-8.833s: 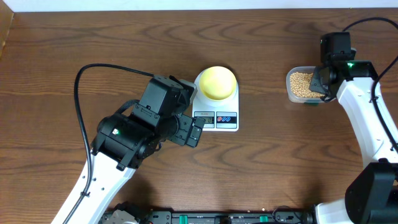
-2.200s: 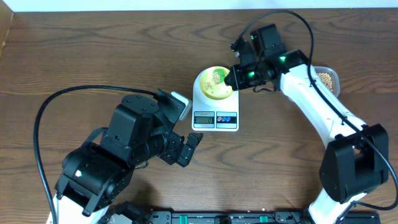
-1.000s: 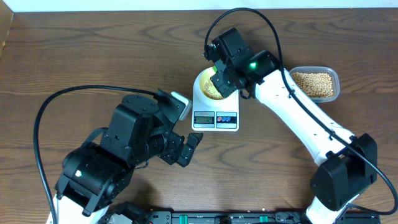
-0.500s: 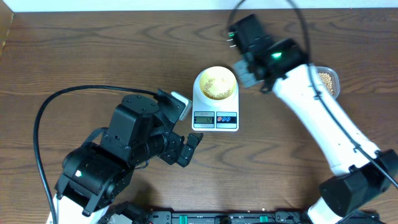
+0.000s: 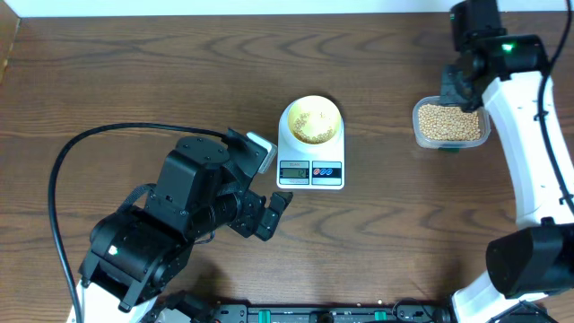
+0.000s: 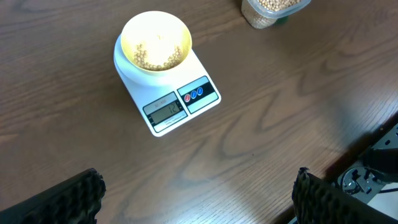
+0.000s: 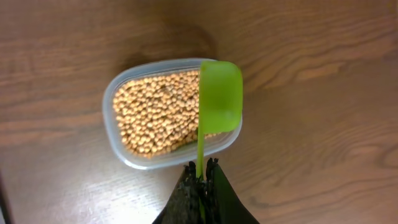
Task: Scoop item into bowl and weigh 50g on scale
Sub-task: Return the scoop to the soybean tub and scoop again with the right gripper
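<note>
The beans [image 6: 158,55] lie in two places: a thin layer covers the floor of the pale yellow bowl [image 6: 132,31], and a larger mass fills the clear plastic container [image 7: 109,127]. The bowl sits centred on the rear platform of the white scale [image 6: 140,93]. The grey LCD [image 6: 165,111] and the red and blue buttons [image 6: 194,93] are at the scale's front edge; the digits read 12. The container stands well apart from the scale, to its right in the overhead view, on the wooden table [image 5: 377,242]. A green scoop [image 7: 220,96] hangs over one corner of the container, its cup partly across the rim; contact with the beans cannot be determined. The right gripper [image 7: 201,177] is clamped on the scoop's thin handle. The left gripper [image 6: 199,202] is positioned near the front left corner of the scale, fingers [image 6: 74,196] spread wide, gripping nothing
</note>
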`<state>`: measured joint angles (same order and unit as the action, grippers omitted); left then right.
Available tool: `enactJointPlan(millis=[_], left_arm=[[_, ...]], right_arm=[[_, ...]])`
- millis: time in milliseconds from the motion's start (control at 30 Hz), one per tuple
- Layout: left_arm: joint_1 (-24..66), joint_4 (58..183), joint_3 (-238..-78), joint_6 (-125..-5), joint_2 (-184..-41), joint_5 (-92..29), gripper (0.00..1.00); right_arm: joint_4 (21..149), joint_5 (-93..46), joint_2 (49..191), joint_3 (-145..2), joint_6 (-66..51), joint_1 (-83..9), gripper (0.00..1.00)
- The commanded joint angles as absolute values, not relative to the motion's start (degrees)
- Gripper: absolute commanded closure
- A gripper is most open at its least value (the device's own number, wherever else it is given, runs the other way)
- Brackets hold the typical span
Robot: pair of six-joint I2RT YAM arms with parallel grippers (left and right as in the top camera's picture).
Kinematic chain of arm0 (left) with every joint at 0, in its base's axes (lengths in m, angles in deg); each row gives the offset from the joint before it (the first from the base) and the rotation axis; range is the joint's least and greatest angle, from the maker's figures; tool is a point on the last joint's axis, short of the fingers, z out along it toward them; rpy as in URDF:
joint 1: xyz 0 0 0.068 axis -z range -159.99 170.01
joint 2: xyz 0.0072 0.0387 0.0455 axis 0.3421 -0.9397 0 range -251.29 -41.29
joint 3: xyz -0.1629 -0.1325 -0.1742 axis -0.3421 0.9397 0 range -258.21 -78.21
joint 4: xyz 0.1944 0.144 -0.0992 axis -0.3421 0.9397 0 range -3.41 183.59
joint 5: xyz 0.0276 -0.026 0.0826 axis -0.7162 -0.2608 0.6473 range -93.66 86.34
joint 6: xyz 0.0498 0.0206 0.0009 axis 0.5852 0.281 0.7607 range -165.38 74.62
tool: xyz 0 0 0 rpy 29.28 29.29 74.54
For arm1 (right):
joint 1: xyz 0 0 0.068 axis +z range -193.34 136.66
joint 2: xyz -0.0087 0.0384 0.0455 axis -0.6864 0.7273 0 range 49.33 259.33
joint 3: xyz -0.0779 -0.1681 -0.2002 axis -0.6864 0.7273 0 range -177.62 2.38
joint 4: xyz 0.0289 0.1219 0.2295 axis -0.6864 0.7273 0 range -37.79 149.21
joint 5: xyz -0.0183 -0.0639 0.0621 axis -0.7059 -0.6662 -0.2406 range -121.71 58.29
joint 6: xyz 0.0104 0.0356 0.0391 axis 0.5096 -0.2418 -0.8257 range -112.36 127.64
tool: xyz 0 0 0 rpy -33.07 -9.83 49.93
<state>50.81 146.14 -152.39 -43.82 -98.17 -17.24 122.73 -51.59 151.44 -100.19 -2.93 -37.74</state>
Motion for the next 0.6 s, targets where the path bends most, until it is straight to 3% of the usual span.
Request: enactJointPlan(millis=[0, 567], left_arm=[[50.7, 146.1, -152.7, -43.0, -98.1, -16.9, 0.01], [50.7, 146.1, -152.7, -43.0, -98.1, -16.9, 0.01]], right_arm=[[121.7, -48.9, 151.0, -97.0, -4.1, -39.7, 0.99], [109.8, -48.7, 151.0, -81.3, -4.1, -40.6, 0.99]])
